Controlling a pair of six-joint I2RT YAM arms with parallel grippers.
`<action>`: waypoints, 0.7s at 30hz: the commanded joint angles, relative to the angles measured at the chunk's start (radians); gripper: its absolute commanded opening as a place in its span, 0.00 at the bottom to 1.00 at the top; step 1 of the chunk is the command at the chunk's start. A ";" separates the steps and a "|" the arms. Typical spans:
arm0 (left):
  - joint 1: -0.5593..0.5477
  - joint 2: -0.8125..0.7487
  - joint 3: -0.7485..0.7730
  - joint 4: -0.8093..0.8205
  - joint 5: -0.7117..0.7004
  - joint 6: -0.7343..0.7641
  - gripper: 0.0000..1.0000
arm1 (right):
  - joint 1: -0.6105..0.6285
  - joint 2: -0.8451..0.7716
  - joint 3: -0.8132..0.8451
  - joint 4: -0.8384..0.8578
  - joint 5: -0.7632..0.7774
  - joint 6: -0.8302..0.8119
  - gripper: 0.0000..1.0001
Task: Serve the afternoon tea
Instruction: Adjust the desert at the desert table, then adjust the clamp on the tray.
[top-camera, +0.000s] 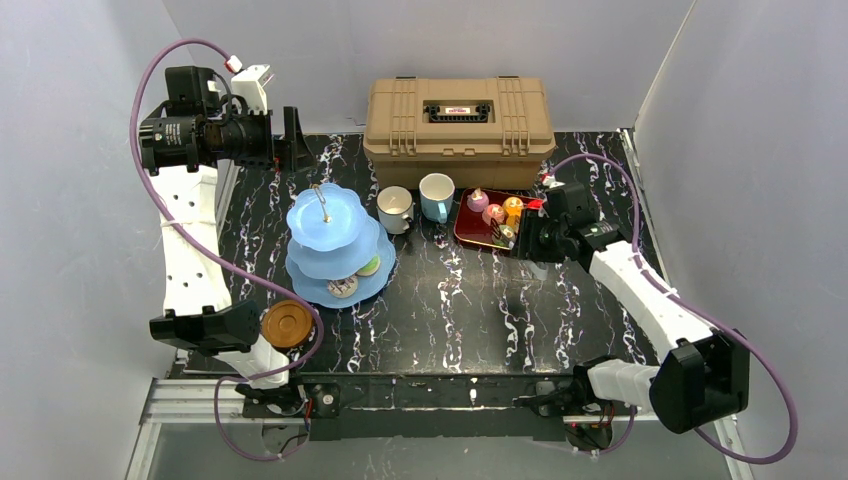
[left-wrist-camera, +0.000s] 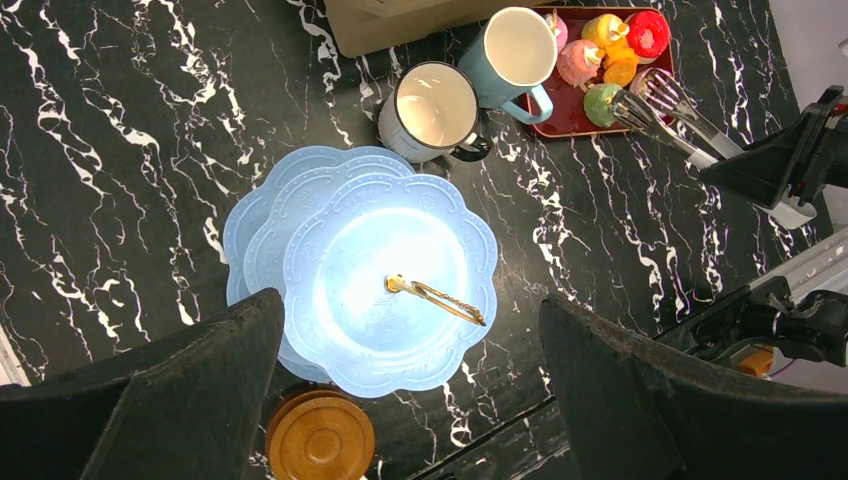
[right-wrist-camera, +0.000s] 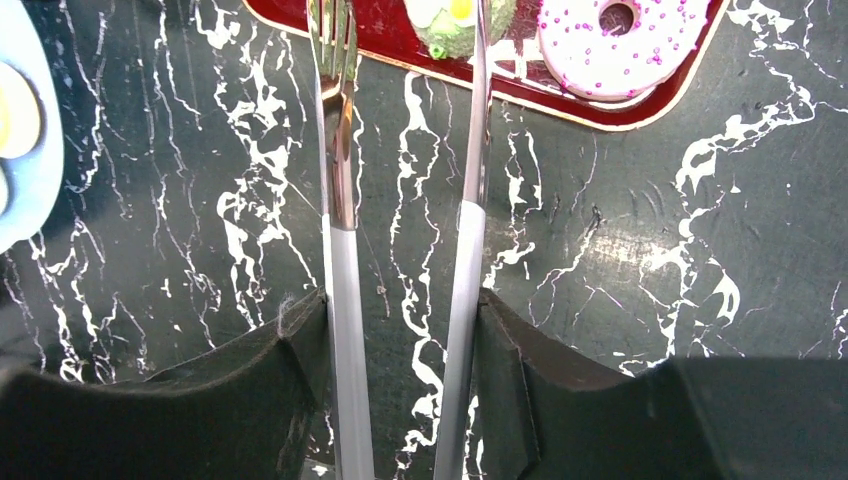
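Right gripper (right-wrist-camera: 400, 330) pinches the metal tongs (right-wrist-camera: 342, 200) half-closed near the green cake (right-wrist-camera: 455, 20); a slack squeeze could drop them or miss it. Left gripper (left-wrist-camera: 408, 305) hangs wide open, empty.

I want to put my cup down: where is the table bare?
Widest bare marble: in front of the white mug, blue mug and red tray, right of the cake stand. Smaller patch: behind the stand, left of the toolbox. Crowded: the back row.
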 joint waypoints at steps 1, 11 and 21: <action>0.006 -0.020 -0.009 -0.006 0.023 0.005 0.97 | -0.008 0.019 -0.011 0.043 0.018 -0.021 0.57; 0.007 -0.021 -0.001 -0.005 0.024 -0.001 0.97 | -0.008 0.072 -0.033 0.076 0.020 -0.038 0.57; 0.007 -0.021 -0.005 -0.002 0.027 -0.004 0.97 | -0.008 0.106 -0.055 0.089 0.060 -0.061 0.49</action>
